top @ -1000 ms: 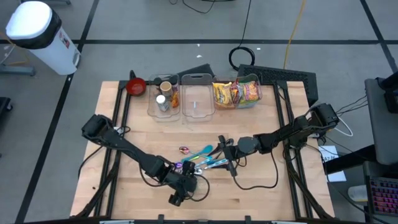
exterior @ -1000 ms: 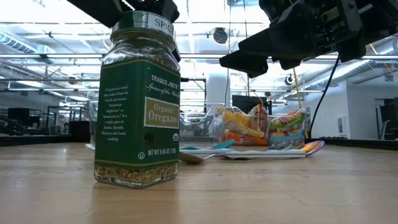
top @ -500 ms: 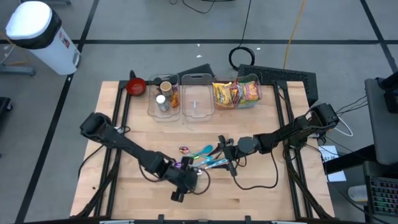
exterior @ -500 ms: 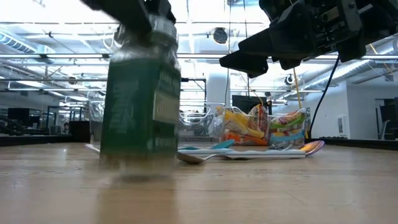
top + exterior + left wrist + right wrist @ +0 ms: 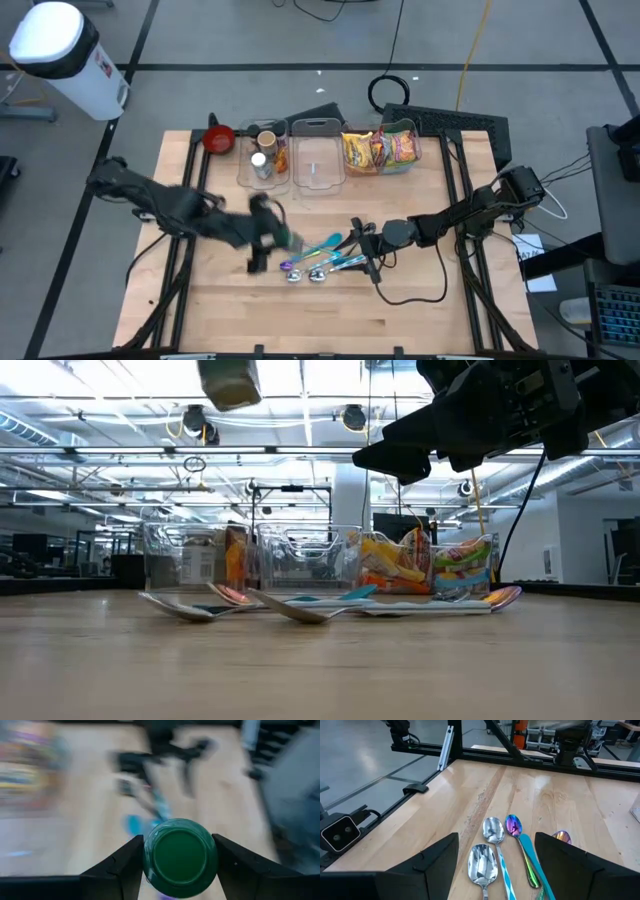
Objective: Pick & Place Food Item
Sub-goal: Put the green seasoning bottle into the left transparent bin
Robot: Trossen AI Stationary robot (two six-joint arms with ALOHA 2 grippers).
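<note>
A spice jar with a green lid (image 5: 180,857) sits between the fingers of my left gripper (image 5: 179,845), which is shut on it. In the high view this gripper (image 5: 272,238) shows blurred above the table's left middle. In the low view only the jar's bottom (image 5: 230,380) shows, high above the board. My right gripper (image 5: 367,252) hangs open at the table's middle, just right of several spoons (image 5: 318,262) that lie flat on the wood. Its wrist view shows those spoons (image 5: 492,850) ahead of its fingers, with nothing between them. My left gripper pinches the jar between its two fingers at the top end, on opposite sides of the green lid (image 5: 150,865). The fingers slant down from above, and the lid's top faces the wrist camera. The jar is lifted clear of the table.
Along the far edge stand a red bowl (image 5: 219,138), a clear bin with jars (image 5: 262,155), an empty clear bin (image 5: 318,162) and a clear bin of snack packets (image 5: 380,150). Bare wood lies toward the near edge.
My left gripper has risen quickly with the jar, which stood on the table near the front edge a second ago. It has swung toward the far and left side, and the jar now hangs well above the board.
</note>
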